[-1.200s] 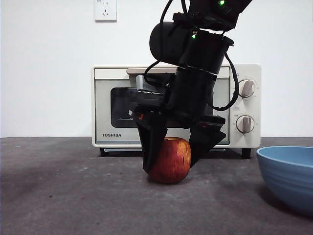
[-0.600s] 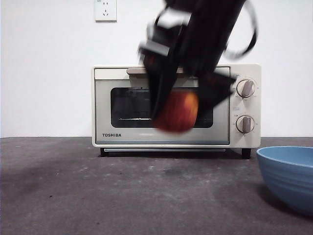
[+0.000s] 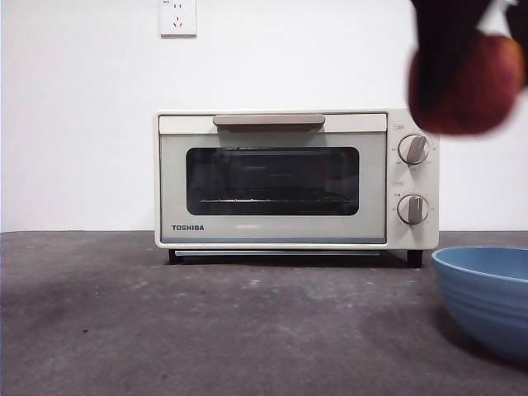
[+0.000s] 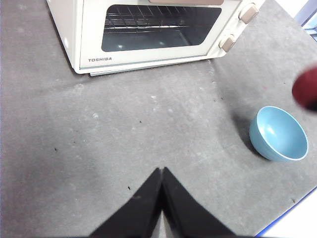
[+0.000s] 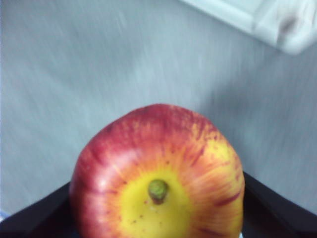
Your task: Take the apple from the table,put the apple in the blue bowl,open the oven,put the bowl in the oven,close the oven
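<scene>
Your right gripper (image 5: pixel 158 218) has its two black jaws clamped on the apple (image 5: pixel 158 173), one on each side, and in its wrist view the fruit fills the frame with the yellow top and green stem facing the camera. In the front view you can see the apple (image 3: pixel 466 82) high in the air at the top right, blurred, with the dark arm around it, up near the level of the oven's top edge and well above the blue bowl (image 3: pixel 487 297). The bowl sits on the table (image 3: pixel 206 330) at the right edge of that view, only partly in frame and empty as far as the left wrist view shows its inside (image 4: pixel 278 133). The oven (image 3: pixel 285 177) stands at the back of the table against the white wall with its door closed, the beige handle (image 3: pixel 269 120) across the top and two round knobs (image 3: pixel 412 149) on its right side. Your left gripper (image 4: pixel 162 191) hangs above bare table in front of the oven with its jaws pressed together on nothing, well apart from the bowl
</scene>
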You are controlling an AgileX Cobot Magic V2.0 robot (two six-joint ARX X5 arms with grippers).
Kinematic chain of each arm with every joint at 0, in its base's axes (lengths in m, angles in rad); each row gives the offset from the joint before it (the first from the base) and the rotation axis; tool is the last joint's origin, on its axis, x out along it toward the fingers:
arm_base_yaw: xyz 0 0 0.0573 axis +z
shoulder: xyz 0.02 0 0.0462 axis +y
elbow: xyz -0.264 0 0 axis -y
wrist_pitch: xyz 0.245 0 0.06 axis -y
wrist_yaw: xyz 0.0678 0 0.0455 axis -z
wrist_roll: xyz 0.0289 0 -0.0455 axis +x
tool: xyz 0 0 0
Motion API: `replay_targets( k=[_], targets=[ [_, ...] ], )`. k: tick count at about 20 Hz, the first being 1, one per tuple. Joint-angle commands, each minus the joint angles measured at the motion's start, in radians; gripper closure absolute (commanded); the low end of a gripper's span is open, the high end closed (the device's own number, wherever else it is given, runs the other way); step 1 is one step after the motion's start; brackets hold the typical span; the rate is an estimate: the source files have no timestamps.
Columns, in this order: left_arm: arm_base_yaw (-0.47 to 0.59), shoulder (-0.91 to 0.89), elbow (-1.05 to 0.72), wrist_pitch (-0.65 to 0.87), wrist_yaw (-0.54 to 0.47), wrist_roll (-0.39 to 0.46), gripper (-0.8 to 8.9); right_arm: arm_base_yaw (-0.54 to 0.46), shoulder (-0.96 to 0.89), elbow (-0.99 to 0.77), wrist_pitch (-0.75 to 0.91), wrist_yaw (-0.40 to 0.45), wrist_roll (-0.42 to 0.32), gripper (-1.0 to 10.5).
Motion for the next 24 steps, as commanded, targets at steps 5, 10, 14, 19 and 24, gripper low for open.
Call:
replay_targets(
  k=[5, 10, 14, 19, 24],
  targets=[
    [-0.003, 0.008, 0.018, 0.011, 0.002, 0.019, 8.06, -0.055, -0.064, -0.266, 0.153, -0.038, 0.069, 5.9],
    [-0.007, 0.008, 0.018, 0.011, 0.002, 0.018, 8.07, -0.069, -0.063, -0.330, 0.206, -0.055, 0.094, 5.3],
    [-0.011, 0.021, 0.018, 0.010, 0.002, 0.019, 8.07, -0.070, -0.063, -0.330, 0.209, -0.048, 0.100, 4.9],
    [-0.017, 0.032, 0.018, 0.037, 0.002, 0.013, 8.07, -0.071, -0.065, -0.319, 0.221, 0.008, 0.097, 4.9],
    [-0.100, 0.119, 0.024, 0.178, 0.002, -0.021, 8.06, -0.071, -0.109, -0.179, 0.173, 0.049, 0.071, 4.9]
  ],
)
